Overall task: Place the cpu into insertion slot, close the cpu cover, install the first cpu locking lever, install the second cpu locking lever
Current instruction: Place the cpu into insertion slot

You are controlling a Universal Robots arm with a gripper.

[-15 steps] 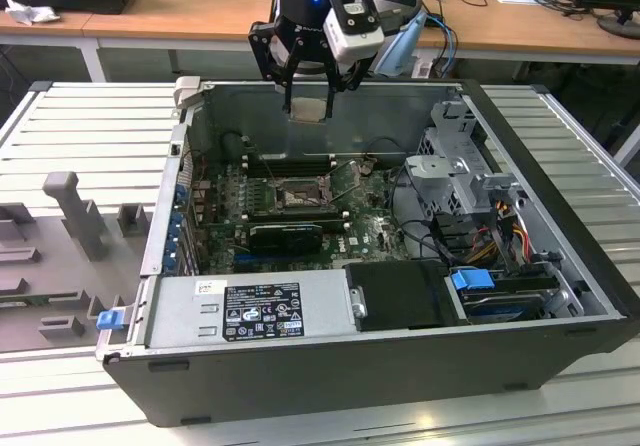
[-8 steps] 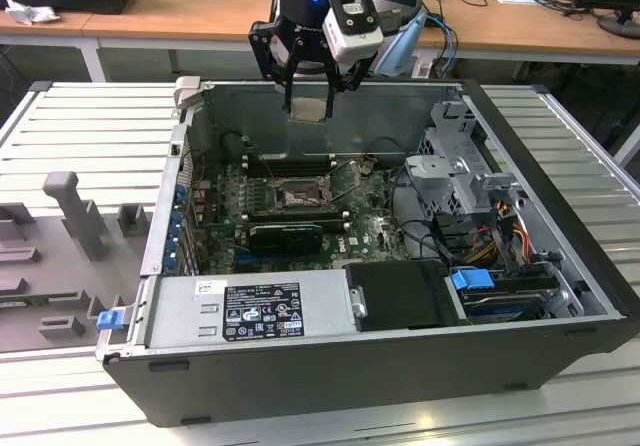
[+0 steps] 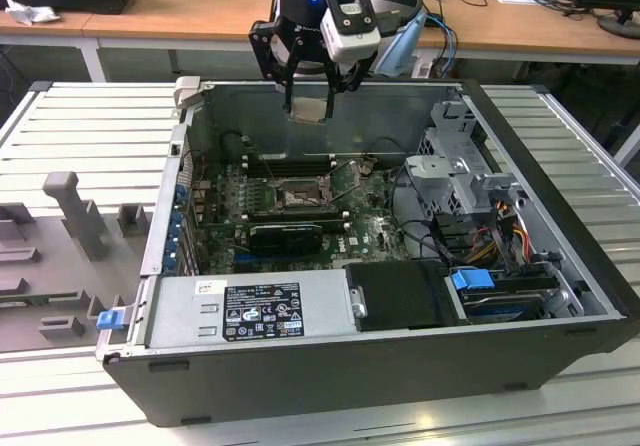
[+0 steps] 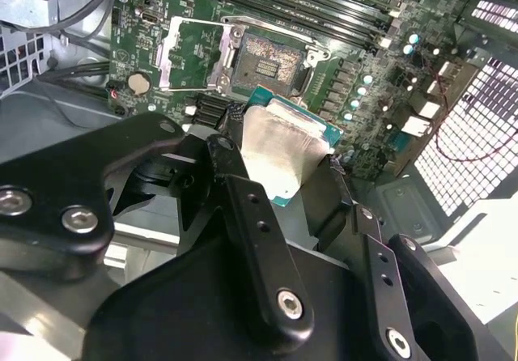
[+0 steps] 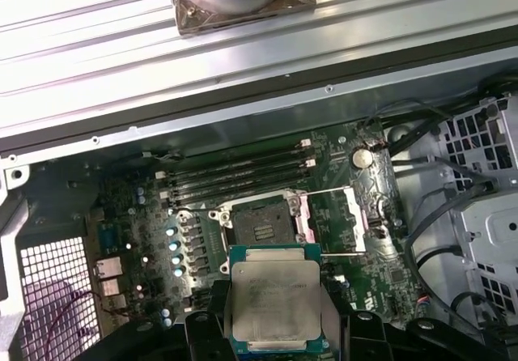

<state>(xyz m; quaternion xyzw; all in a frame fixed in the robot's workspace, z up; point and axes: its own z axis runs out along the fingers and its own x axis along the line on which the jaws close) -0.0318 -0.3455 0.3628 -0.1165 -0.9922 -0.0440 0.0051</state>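
No print here can be read letter for letter. Inside the computer case (image 3: 350,376), the grey power supply (image 3: 325,304) along the case's near wall carries a black label (image 3: 262,312) with rows of small white print and symbols, all too small to make out. Just beside it, toward the exterior view's left, is a small white sticker (image 3: 210,288) with dark marks. In the first wrist view the cpu (image 5: 275,300), over the case's open interior, bears faint lines of engraved print across its silvery top, illegible. The motherboard (image 5: 125,207) on the case's floor has tiny white markings among its parts, none legible.
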